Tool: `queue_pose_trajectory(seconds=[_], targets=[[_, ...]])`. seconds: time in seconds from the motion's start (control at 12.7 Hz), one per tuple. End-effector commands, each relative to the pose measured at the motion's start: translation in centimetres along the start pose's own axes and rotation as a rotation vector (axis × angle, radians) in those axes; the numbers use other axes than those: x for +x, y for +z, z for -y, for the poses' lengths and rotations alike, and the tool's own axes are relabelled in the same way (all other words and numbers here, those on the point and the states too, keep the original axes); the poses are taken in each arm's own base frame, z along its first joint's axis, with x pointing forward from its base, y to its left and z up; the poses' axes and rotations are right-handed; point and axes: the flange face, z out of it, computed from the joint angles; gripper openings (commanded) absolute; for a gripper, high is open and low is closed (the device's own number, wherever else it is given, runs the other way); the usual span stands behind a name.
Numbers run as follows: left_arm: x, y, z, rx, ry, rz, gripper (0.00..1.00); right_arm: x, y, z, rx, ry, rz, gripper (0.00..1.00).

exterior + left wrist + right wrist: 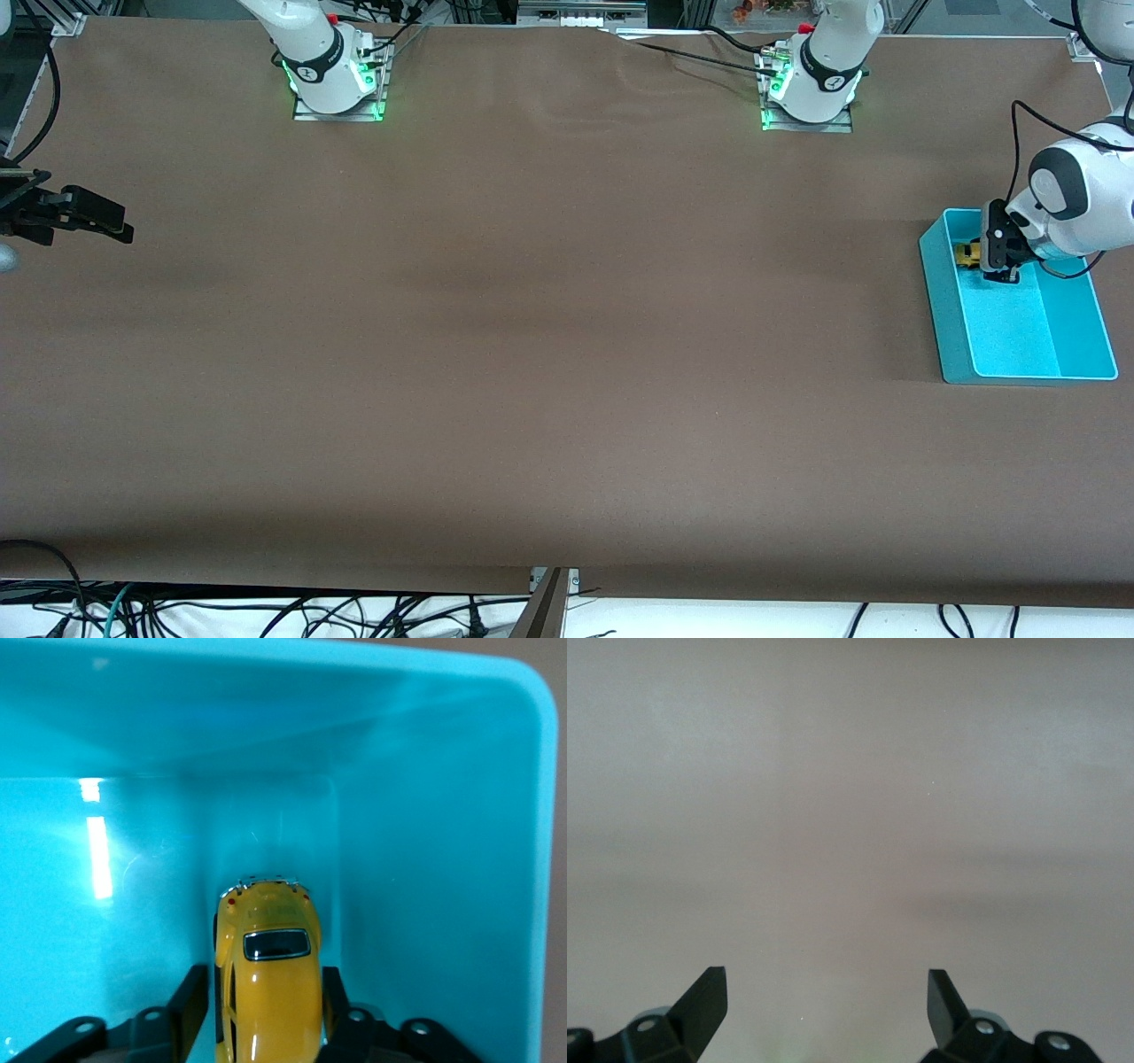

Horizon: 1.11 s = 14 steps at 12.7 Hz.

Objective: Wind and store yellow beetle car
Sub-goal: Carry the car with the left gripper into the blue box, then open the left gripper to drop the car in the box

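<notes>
While the left hand (270,1014) straddles the yellow beetle car (268,970) in the cyan bin (943,301), its grip seemingly loosened, I cannot tell more. The right hand (827,1001) waits, fingers apart, over the table (532,354) edge.

Cyan bin (943,306) walls crowd yellow beetle car (967,254); brown table (532,354) open

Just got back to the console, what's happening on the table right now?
The left gripper is down inside the cyan bin at the left arm's end of the table, its fingers flanking the yellow beetle car, which sits in the bin. Whether it grips the car is unclear. The right gripper waits open over bare table at the right arm's end.
</notes>
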Motion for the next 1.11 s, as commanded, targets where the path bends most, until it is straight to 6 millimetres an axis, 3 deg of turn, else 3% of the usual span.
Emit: queue_pose_trajectory(seconds=[0.0,0.16,0.39,0.47,0.71,0.79,1.03], targets=[[-0.5,-0.4,0.3,0.004,0.006,0.005,1.00,-0.2,-0.1,-0.3,0.012,0.007,-0.007,1.00],[-0.4,-2.1,1.0,0.030,0.013,0.018,1.00,-0.2,-0.1,-0.2,0.012,0.004,-0.007,1.00],[3.1,-7.7,3.5,0.128,0.087,0.056,1.00,-0.2,-0.1,-0.2,0.014,0.007,-0.007,1.00],[4.6,-10.5,4.0,0.172,0.106,0.074,1.00,-0.2,-0.1,-0.2,0.014,0.007,-0.007,1.00],[7.7,-17.5,3.8,0.214,-0.020,0.027,1.00,-0.2,-0.1,-0.2,0.013,0.005,-0.006,1.00],[10.3,-19.5,4.5,0.211,-0.046,0.017,1.00,-0.2,-0.1,-0.2,0.012,0.004,-0.007,1.00],[13.8,-24.4,6.3,0.211,-0.239,-0.015,1.00,-0.2,-0.1,-0.2,0.014,0.007,-0.007,1.00]])
